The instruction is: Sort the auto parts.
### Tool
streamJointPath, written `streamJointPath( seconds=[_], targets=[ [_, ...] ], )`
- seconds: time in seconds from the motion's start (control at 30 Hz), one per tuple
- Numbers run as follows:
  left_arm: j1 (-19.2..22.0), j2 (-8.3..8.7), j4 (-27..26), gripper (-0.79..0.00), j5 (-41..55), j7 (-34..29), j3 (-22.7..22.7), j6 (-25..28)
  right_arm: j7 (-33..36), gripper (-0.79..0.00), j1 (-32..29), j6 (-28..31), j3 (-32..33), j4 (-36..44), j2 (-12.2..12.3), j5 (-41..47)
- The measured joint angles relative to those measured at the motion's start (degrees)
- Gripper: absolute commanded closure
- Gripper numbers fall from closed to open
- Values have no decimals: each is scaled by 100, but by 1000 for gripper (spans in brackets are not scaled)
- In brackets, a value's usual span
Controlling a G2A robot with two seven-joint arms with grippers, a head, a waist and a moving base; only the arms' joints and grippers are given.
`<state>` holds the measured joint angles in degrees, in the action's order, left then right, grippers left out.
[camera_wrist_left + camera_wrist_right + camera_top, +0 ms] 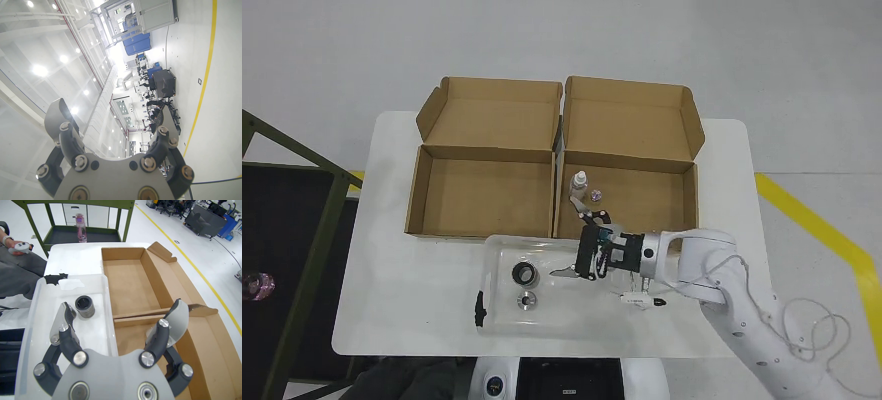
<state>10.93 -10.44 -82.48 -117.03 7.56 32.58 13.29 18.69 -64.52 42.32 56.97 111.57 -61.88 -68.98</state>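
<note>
The right end effector [580, 243] hangs released, its fingers spread astride the rim of the clear bin [106, 283]. One finger is over the bin, the other over the right cardboard box [652, 200], where a small bottle-shaped part [581, 182] stands. A metal sleeve [525, 272] and a smaller ring [527, 301] lie in the bin. The left end effector [111, 109], released and empty, points sideways and slightly up.

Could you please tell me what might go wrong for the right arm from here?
The open right hand straddles the rim of the clear bin and the wall of the cardboard box; lowering could snag either. One finger sits much higher than the metal cylinder, so closing here would not reach it.
</note>
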Motion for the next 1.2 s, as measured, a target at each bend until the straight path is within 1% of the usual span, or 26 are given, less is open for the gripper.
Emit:
streamJointPath(
  seconds=[0.13,0.37,0.83,0.9,0.97,1.1,1.13,1.2],
  targets=[
    [0,0,0,-785,0,0,0,0,-141,-785,-10,9,-342,-45,-52,-208],
    [0,0,0,-785,0,0,0,0,-288,-785,208,-20,-912,-294,-186,-462],
    [0,0,0,-785,0,0,0,0,-131,-785,758,-138,-1799,-836,-507,-547],
    [0,0,0,-785,0,0,0,0,-110,-748,798,-150,-1883,-880,-545,-549],
    [0,0,0,-785,0,0,0,0,-88,-677,823,-170,-1945,-940,-576,-560],
    [0,0,0,-785,0,0,0,0,-50,-613,858,-209,-2003,-1067,-618,-594],
    [0,0,0,-785,0,0,0,0,-47,-579,862,-222,-2006,-1095,-625,-598],
    [0,0,0,-785,0,0,0,0,-38,-576,868,-256,-2005,-1152,-639,-620]
  ],
)
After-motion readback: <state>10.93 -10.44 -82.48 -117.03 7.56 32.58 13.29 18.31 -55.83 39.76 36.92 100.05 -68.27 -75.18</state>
